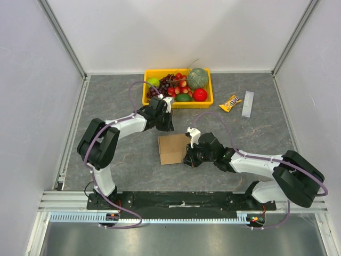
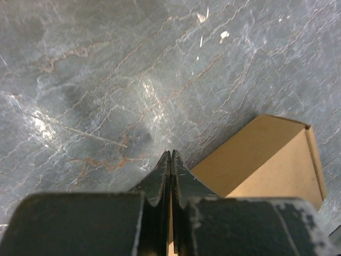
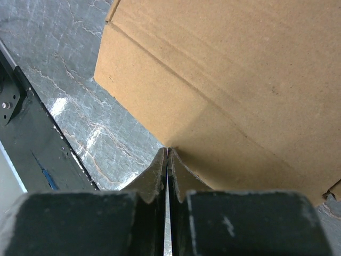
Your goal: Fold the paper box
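Note:
The brown cardboard paper box (image 1: 171, 149) lies folded into a low carton at the middle of the grey table. My left gripper (image 1: 166, 126) hovers just behind the box's far edge, shut and empty. In the left wrist view its tips (image 2: 170, 155) are pressed together over bare table, with the box (image 2: 266, 160) to the right. My right gripper (image 1: 190, 158) is at the box's near right corner. In the right wrist view its tips (image 3: 167, 151) are shut and touch the lower edge of the box (image 3: 240, 80), with nothing between them.
A yellow tray (image 1: 206, 102) of fruit stands at the back centre. An orange snack packet (image 1: 230, 103) and a pale flat strip (image 1: 248, 104) lie to its right. The black base plate (image 3: 32, 138) runs along the near edge.

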Controlling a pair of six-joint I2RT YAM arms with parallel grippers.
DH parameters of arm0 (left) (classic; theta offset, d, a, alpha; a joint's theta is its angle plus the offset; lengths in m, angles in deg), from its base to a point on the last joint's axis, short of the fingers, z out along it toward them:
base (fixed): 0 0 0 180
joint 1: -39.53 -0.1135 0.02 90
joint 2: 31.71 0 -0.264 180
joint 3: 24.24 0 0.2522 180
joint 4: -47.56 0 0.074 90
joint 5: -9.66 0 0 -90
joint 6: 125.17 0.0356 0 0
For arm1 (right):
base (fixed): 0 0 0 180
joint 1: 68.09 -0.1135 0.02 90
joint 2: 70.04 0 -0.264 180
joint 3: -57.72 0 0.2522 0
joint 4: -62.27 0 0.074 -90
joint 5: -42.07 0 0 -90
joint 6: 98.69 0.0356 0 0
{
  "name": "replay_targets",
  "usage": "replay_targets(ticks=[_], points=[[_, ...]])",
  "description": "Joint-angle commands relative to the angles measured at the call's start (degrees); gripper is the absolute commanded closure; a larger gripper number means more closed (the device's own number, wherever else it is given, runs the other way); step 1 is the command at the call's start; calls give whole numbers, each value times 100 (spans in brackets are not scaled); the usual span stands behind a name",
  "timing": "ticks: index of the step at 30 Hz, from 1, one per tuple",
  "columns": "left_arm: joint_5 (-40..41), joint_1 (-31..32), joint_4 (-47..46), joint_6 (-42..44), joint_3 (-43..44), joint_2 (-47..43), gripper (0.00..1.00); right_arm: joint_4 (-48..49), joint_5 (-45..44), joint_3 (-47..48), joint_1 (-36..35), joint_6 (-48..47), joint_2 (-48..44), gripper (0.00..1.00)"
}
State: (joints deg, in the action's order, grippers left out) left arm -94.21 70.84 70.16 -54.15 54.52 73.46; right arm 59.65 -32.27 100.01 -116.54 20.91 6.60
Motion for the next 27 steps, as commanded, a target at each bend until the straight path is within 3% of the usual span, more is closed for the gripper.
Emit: replay_targets(ticks=[1, 27], points=[[-265, 7, -137, 88, -206, -66, 98, 284, -142, 161, -42, 10, 97, 94], [-503, 86, -357, -44, -900, -339, 98, 530, -634, 135, -86, 89, 378, 94]])
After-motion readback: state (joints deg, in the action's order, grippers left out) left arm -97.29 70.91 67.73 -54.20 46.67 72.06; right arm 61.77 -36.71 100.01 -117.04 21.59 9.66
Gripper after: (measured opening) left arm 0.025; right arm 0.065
